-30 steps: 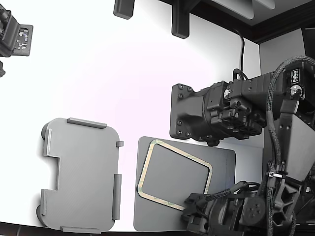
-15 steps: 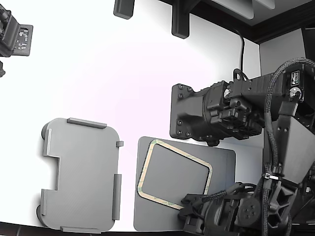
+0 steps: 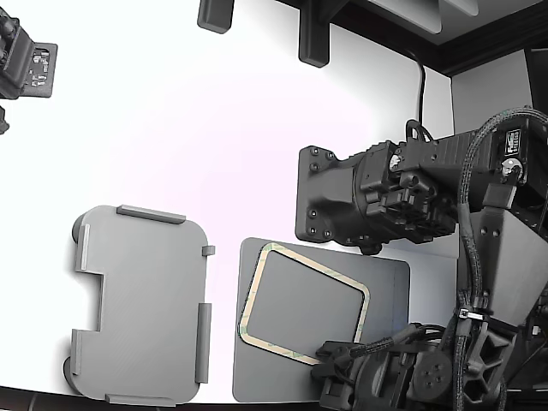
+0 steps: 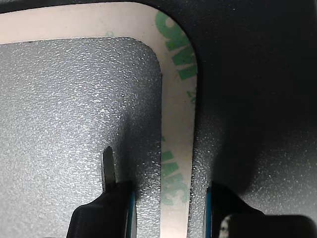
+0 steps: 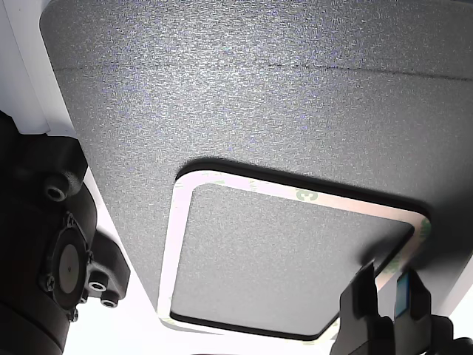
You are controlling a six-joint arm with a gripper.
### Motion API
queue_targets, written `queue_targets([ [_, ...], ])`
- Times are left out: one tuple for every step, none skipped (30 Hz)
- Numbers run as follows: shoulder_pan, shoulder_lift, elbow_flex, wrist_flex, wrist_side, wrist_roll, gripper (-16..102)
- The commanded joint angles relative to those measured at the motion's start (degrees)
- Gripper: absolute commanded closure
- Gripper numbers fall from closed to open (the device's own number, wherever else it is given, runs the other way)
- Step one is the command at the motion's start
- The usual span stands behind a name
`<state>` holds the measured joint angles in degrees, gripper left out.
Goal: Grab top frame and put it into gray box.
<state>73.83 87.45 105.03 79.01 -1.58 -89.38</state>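
Note:
The top frame [image 3: 253, 291], a thin tan ring with green patches, lies flat on a dark gray mat [image 3: 390, 282] at the lower middle of the exterior view. The gray box [image 3: 145, 308] sits apart from it toward the exterior view's left and holds nothing. My gripper [image 3: 330, 358] is down at the frame's near corner. In the wrist view the gripper [image 4: 171, 210] is open, with one finger [image 4: 116, 208] inside the ring and the other outside, and the frame's band [image 4: 177, 148] runs between them untouched. The other view shows the gripper [image 5: 386, 290] at the same corner of the frame [image 5: 171, 251].
A second black arm [image 3: 368, 201] hangs over the table just beyond the mat. Black fixtures [image 3: 312, 38] stand at the far edge, and another device [image 3: 26, 60] is at the exterior view's upper left. The tray has raised edge tabs [image 3: 150, 214].
My arm's upper part and cable have shifted slightly down in the exterior view; the gripper stays at the frame's near corner. The frame, mat and tray have not moved.

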Motion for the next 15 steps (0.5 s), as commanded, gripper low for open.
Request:
queue_targets([
  [-1.14,1.05,-0.97,-0.44,-0.18,0.18,33],
  [-1.14,1.05,-0.79,-0.7,-0.18,0.35,34],
  [-1.14,1.14,-0.53,-0.97,-0.26,0.35,34],
  [-1.14,1.23,-0.18,-1.32,-0.26,0.35,34],
  [-1.14,1.32,0.18,-1.67,-0.26,0.35,35],
  [-1.14,1.49,0.44,-2.02,-0.26,0.35,36],
  [-1.14,1.58,0.7,-2.29,-0.26,0.35,37],
  [-1.14,1.58,0.88,-2.46,-0.26,0.35,38],
  [-1.14,1.67,1.14,-2.72,-0.26,0.26,39],
  [-1.14,1.76,1.41,-3.08,-0.26,0.26,41],
  [-1.14,1.93,1.85,-3.52,-0.26,0.26,43],
  [-1.14,2.02,2.02,-3.78,-0.26,0.26,45],
  [-1.14,2.02,2.2,-4.04,-0.26,0.26,49],
  [-1.14,2.11,2.2,-4.31,-0.26,0.26,56],
  [-1.14,2.37,2.46,-5.1,-0.26,0.53,68],
])
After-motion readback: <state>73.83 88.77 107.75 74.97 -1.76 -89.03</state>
